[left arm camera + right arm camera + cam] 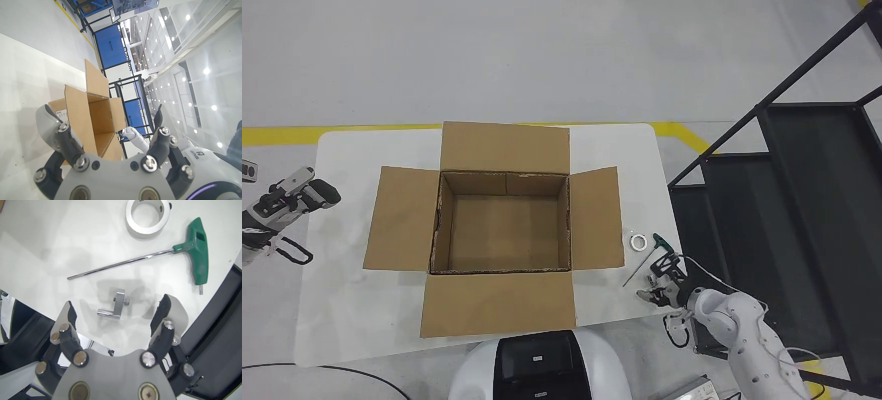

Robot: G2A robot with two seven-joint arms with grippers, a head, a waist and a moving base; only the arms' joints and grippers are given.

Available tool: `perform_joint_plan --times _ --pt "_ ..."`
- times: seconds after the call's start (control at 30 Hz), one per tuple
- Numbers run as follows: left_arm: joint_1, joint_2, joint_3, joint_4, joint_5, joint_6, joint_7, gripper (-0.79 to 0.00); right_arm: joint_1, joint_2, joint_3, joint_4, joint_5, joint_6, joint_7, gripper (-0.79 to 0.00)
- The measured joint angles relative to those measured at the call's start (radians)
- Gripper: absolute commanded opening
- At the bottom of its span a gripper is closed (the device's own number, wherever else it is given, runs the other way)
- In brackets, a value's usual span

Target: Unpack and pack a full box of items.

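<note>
here, rectangular cardboard box (505, 145), smooth metal ring (145, 233)

A white bench (352, 300) with rounded corners carries an open cardboard box (402, 218) at its middle, all four flaps folded outward from the rim; right of the box, by the bench's right edge, lie three small things, none touching; a metal ring (145, 232) sits between the right flap and a hex key (198, 255) with a green T-handle; a small metal bracket (118, 307) lies beside the key's shaft, nearer the bench's front edge.
</note>
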Motion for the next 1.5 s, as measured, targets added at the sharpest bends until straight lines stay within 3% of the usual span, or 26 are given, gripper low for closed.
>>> perform_joint_plan --times 0.03,0.37,0.67,1.03,1.27,1.3,1.33,1.37,1.5 --pt "0.000 0.000 0.000 0.000 0.000 0.000 0.000 0.000 0.000 0.000 -0.002 0.000 -0.004 0.006 0.000 -0.785" --pt "0.000 0.000 0.000 0.000 0.000 0.000 0.000 0.000 -0.026 0.006 -0.008 -0.032 -0.046 0.054 0.004 -0.785" --pt "0.000 0.000 0.000 0.000 0.000 0.000 0.000 0.000 -0.094 0.017 0.057 -0.126 0.011 0.035 -0.021 -0.785" --pt "0.000 0.000 0.000 0.000 0.000 0.000 0.000 0.000 -0.147 0.039 0.212 -0.115 0.382 -0.215 -0.022 -0.785" --pt "0.000 0.000 0.000 0.000 0.000 0.000 0.000 0.000 -0.069 0.043 0.121 -0.071 0.422 -0.244 0.056 -0.785" --pt "0.000 0.000 0.000 0.000 0.000 0.000 0.000 0.000 -0.064 0.043 0.110 -0.078 0.424 -0.264 0.044 -0.714" --pt "0.000 0.000 0.000 0.000 0.000 0.000 0.000 0.000 -0.066 0.044 0.103 -0.091 0.418 -0.286 0.036 -0.397" --pt "0.000 0.000 0.000 0.000 0.000 0.000 0.000 0.000 -0.072 0.046 0.099 -0.106 0.405 -0.308 0.030 -0.025" --pt "0.000 0.000 0.000 0.000 0.000 0.000 0.000 0.000 -0.087 0.047 0.064 -0.161 0.323 -0.317 -0.001 0.000"
